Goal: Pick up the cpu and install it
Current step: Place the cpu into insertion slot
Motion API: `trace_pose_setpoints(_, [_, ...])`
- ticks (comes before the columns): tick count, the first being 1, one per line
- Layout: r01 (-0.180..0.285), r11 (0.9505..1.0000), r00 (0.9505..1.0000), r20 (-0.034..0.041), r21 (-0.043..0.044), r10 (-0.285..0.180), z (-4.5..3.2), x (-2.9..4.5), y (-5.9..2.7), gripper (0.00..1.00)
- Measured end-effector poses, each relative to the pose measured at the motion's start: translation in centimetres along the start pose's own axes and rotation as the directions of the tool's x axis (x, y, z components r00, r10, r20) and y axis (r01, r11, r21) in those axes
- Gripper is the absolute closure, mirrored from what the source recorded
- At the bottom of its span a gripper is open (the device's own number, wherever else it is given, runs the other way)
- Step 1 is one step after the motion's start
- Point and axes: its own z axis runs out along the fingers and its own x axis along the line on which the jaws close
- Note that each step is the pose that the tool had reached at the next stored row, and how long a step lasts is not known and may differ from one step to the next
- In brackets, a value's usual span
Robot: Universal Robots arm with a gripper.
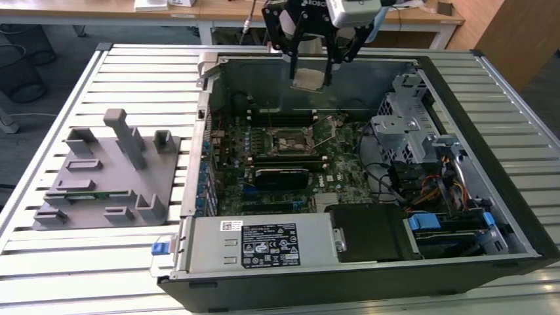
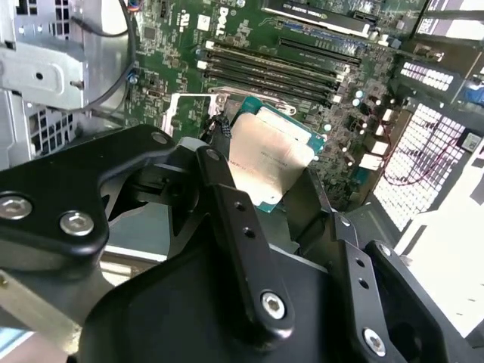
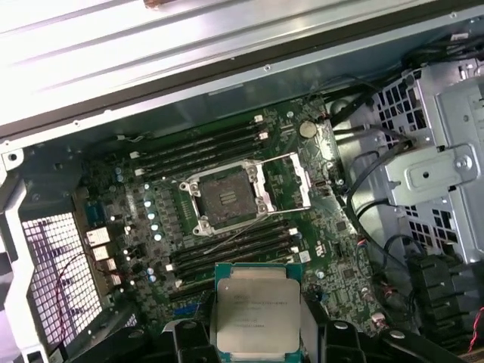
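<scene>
Holding cpu [image 1: 308,77] clamped in gripper [image 1: 311,81], high above open case [image 1: 518,197]; socket [image 1: 287,139] at 7 o'clock, exterior view. Likely risk: tilted grip, misaligned seating, bent pins.

From my station I see a desk [image 1: 131,65] topped with pale metal slats, ridged and grooved, running side to side in the exterior view. An open computer case [image 1: 262,289] lies flat on its side on the desk with the side panel off, and it covers most of the surface. A grey fixture plate [image 1: 101,172] lies flat on the slats near the case, toward the exterior view's left and not touching it. Several upright blocks and posts rise from the plate. Bare slats show between case and plate and beyond the case's far wall.
</scene>
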Motion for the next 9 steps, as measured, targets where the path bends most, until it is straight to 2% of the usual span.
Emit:
trace_pose_setpoints(6, [-0.045,0.9990,0.9990,0.0001,0.0027,0.045,0.08,0.00,0.00,0.47])
trace_pose_setpoints(9, [-0.083,0.9965,0.9965,0.0002,0.0047,0.083,0.12,0.00,0.00,0.47])
